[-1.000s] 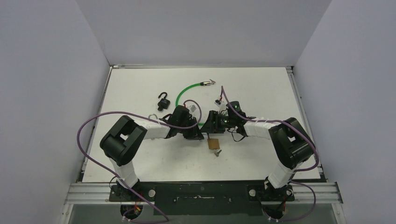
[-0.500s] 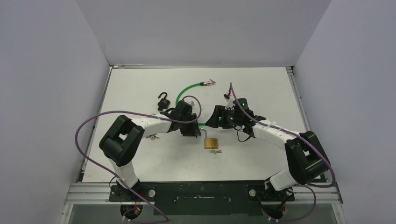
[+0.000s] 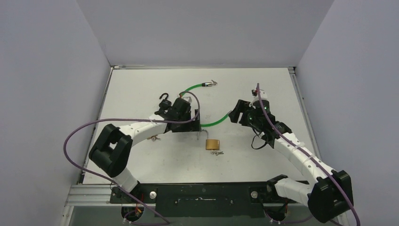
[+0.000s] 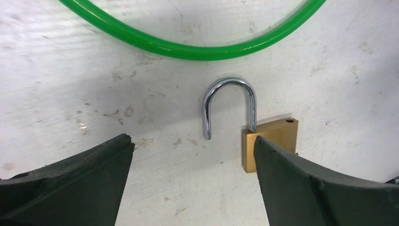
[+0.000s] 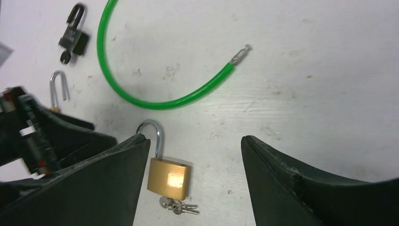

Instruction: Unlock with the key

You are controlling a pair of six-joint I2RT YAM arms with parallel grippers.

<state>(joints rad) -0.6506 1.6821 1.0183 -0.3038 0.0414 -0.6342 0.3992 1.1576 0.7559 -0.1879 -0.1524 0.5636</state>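
Both my grippers have their fingers spread wide with nothing between them. The left gripper (image 4: 193,181) hangs just over the brass padlock (image 4: 270,143), and the right gripper (image 5: 195,181) sits off to the right, well apart from it. The padlock lies flat on the table (image 3: 263,155) near the middle. Its shackle (image 4: 229,106) points to the far left with one leg free of the body, so I judge it already unlocked. The keys (image 5: 179,206) lie at its near end.

The danger is my own left side. One of my left fingers (image 4: 324,188) hides a corner of the brass body in the wrist view. If I dropped or pinched here, I could shove the body and push the shackle home again. The green cable (image 4: 197,47) curves just beyond the shackle, and a careless sweep could drag it across the lock. On the left, the black padlock (image 5: 74,35) and a second, open brass padlock lie near my left arm, which could brush them
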